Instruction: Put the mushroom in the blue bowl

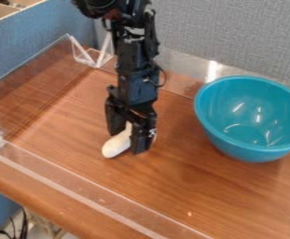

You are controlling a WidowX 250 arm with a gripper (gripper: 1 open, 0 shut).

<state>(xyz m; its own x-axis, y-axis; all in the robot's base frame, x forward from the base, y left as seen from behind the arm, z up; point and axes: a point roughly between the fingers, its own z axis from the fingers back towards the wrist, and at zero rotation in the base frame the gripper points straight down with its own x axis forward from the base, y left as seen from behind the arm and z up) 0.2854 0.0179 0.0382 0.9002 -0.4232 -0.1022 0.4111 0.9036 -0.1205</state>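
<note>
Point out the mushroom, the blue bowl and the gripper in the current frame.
mushroom [114, 147], camera view, on its cream-white stem lying on the table.
blue bowl [229, 90], camera view, on its near-left rim.
gripper [131, 138], camera view, midway between its open fingertips.

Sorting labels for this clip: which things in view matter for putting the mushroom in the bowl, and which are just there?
Job: mushroom, lying on the table; blue bowl; gripper, open over the mushroom.
Just there: wooden table; clear barrier; cardboard box.
</note>
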